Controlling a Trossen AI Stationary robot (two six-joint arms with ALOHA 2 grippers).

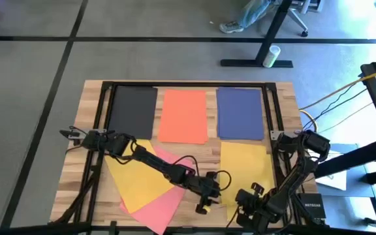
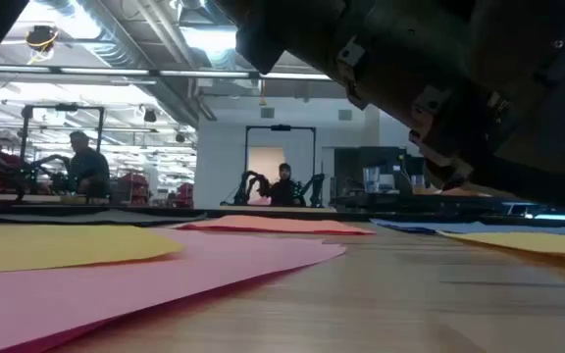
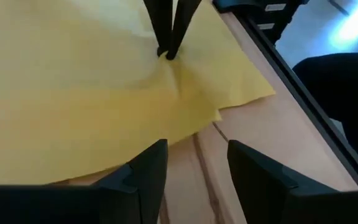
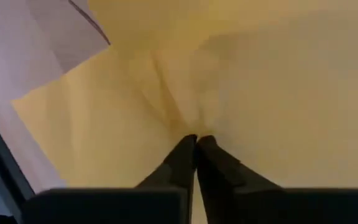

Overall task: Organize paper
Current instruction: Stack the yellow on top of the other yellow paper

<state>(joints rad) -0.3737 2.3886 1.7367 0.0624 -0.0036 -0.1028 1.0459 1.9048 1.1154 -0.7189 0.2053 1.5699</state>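
Note:
A black sheet, an orange-red sheet and a navy sheet lie flat in a row at the table's far side. One yellow sheet lies askew on a pink sheet at the near left. A second yellow sheet lies at the near right, with my right gripper shut on it. My left gripper hovers open over bare wood beside that sheet's edge, nothing between its fingers. My right gripper has its shut fingertips on the near-right yellow sheet, a little in from its edge and some way from a corner. They come from above, slanting down. The paper is puckered at the tips, with creases fanning out; the rest lies on the table.
Dark frame rails run along the table's sides. Bare wood shows between the two yellow sheets. A black box sits at the near right corner. People and other arms show in the room beyond the table.

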